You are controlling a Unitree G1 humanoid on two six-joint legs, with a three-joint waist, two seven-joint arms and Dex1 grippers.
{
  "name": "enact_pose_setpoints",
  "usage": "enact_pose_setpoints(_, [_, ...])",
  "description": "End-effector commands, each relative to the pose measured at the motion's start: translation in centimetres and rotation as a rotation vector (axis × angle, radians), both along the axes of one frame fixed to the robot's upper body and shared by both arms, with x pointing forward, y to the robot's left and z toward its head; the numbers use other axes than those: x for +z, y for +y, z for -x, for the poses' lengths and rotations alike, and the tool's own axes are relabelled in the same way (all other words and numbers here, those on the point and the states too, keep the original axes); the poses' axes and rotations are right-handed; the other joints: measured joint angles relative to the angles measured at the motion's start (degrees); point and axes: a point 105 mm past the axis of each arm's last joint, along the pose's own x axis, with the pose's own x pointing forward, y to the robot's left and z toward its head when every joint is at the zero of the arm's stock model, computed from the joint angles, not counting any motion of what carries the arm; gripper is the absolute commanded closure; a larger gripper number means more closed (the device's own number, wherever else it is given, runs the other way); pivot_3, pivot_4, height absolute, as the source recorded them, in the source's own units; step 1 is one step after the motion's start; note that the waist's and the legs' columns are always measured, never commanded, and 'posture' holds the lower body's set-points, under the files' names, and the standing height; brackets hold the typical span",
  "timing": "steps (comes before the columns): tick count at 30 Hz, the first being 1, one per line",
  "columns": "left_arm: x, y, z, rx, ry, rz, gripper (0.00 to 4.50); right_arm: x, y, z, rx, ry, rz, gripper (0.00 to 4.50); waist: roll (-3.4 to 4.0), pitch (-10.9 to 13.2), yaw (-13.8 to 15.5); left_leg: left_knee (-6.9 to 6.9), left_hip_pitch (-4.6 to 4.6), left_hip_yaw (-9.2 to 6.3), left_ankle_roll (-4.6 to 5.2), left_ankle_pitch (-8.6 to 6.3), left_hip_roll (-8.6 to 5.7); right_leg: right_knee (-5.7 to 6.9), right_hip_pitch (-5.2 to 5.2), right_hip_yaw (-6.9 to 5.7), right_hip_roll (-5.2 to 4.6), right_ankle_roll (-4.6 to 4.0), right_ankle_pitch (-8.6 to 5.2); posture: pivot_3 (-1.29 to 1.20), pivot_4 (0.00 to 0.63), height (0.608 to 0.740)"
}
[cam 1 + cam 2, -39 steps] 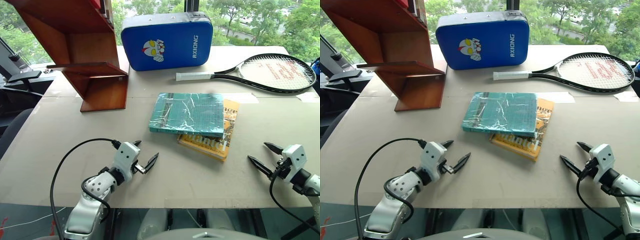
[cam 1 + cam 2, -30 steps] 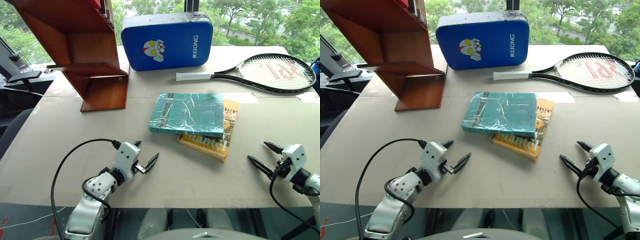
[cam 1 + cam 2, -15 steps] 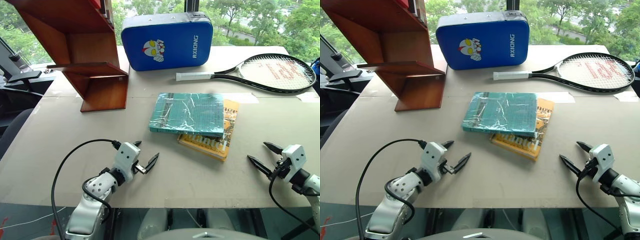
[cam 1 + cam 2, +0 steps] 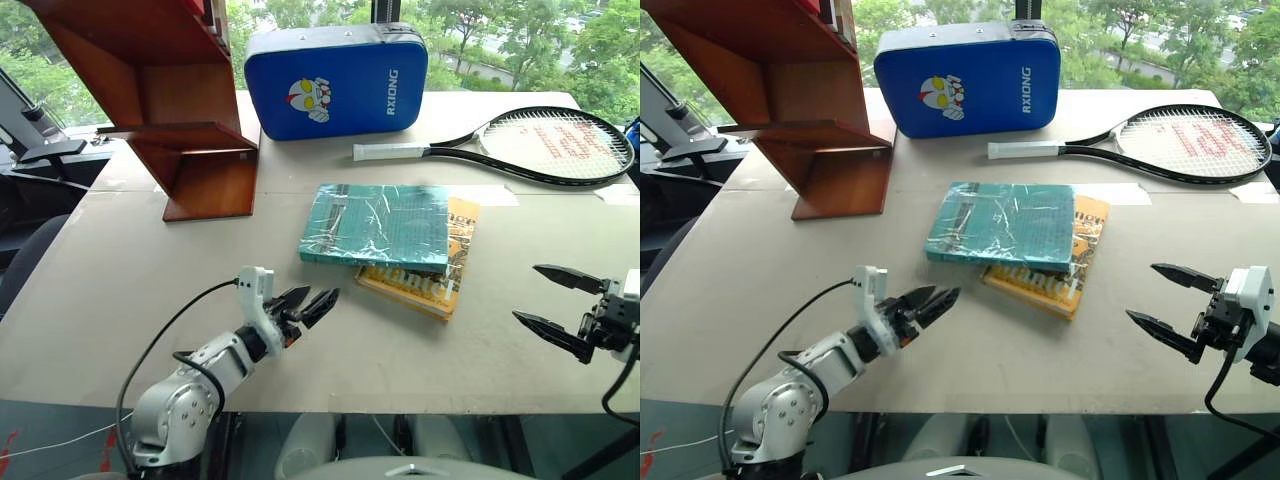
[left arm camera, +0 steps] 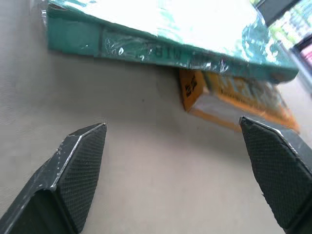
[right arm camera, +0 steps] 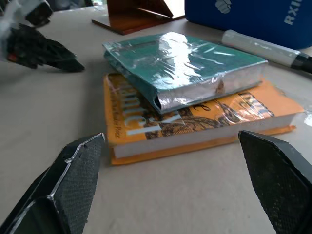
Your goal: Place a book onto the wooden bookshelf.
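The teal-green book point(image 4: 375, 226), wrapped in shiny plastic, lies flat mid-table on top of a yellow-orange book point(image 4: 428, 280). At the back left stands the reddish-brown wooden bookshelf point(image 4: 170, 110). My left gripper point(image 4: 322, 297) is open and empty, low over the table just short of the book's near left corner, pointing at it. In the left wrist view the book's spine point(image 5: 146, 46) lies just beyond the open fingers. My right gripper point(image 4: 525, 292) is open and empty, off to the right of both books. The right wrist view faces the book point(image 6: 180, 63).
A blue padded case point(image 4: 335, 78) stands upright at the back centre. A tennis racket point(image 4: 530, 145) lies at the back right. The table point(image 4: 130, 260) has bare surface between the books and the shelf. Both grippers are near its front edge.
My left gripper has rolled over and moved right and forward toward the book. My right gripper has risen off the table. Both stay open; the books have not moved.
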Motion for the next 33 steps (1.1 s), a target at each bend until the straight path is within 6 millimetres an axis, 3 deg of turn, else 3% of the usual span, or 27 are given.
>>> enact_pose_setpoints(1, [-1.1, -0.9, -0.2, -0.002, 0.171, 0.082, 0.00, 1.4, 0.6, 1.1, 0.060, 0.047, -0.051, 0.11, -0.09, 0.02, 0.18, 0.03, 0.00, -0.02, -0.01, 0.01, 0.00, 0.02, 0.01, -0.02, 0.01, 0.00, 0.00, 0.00, 0.150, 0.740])
enact_pose_setpoints(5, [-0.3, -3.2, -0.9, 0.030, 0.279, 0.318, 0.00, 1.9, 0.2, 1.2, 0.024, 0.047, -0.047, 0.11, -0.05, 0.00, 1.02, 0.21, 0.00, -0.01, -0.14, 0.08, -0.08, -0.02, 0.15, -0.01, -0.03, 0.02, 0.01, 0.00, 0.150, 0.740])
enact_pose_setpoints(10, [-1.4, -4.4, -1.2, 0.133, 0.533, 0.568, 0.00, 1.9, 0.1, 1.5, -0.012, 0.033, -0.041, 0.11, -0.14, 0.04, 1.65, 0.51, -0.05, -0.05, -0.20, 0.10, -0.12, -0.10, 0.30, -0.01, -0.08, 0.17, 0.09, 0.00, 0.150, 0.740])
enact_pose_setpoints(16, [-1.1, -5.8, -1.2, 0.070, 0.625, 0.579, 0.00, 1.9, 0.0, 1.7, -0.032, 0.026, -0.031, 0.11, -0.03, -0.02, 1.70, 0.52, -0.03, -0.04, -0.24, 0.12, -0.17, -0.09, 0.32, 0.00, -0.08, 0.17, 0.09, 0.00, 0.150, 0.740])
enact_pose_setpoints(25, [0.5, -8.6, -5.5, 0.008, 0.538, 0.560, 0.00, 1.8, 0.2, 1.7, -0.046, 0.012, -0.024, 0.11, 0.06, -0.07, 2.42, 0.64, 0.03, -0.06, -0.28, 0.16, -0.30, -0.07, 0.45, 0.00, 0.00, 0.16, 0.09, 0.00, 0.150, 0.740])
enact_pose_setpoints(30, [0.6, -9.5, -7.1, 0.047, 0.541, 0.635, 0.00, 1.8, -0.1, 1.5, -0.079, -0.020, -0.014, 0.11, 0.01, -0.04, 2.33, 0.64, 0.00, -0.06, -0.30, 0.17, -0.29, -0.09, 0.41, 0.02, 0.03, 0.17, 0.09, 0.00, 0.150, 0.740])
enact_pose_setpoints(33, [0.6, -9.7, -7.3, 0.069, 0.538, 0.648, 0.74, 1.8, -0.1, 1.4, -0.095, -0.038, -0.019, 0.00, -0.06, 0.00, 2.48, 0.63, 0.00, -0.09, -0.32, 0.17, -0.28, -0.10, 0.42, 0.01, 0.02, 0.19, 0.08, 0.00, 0.150, 0.740])
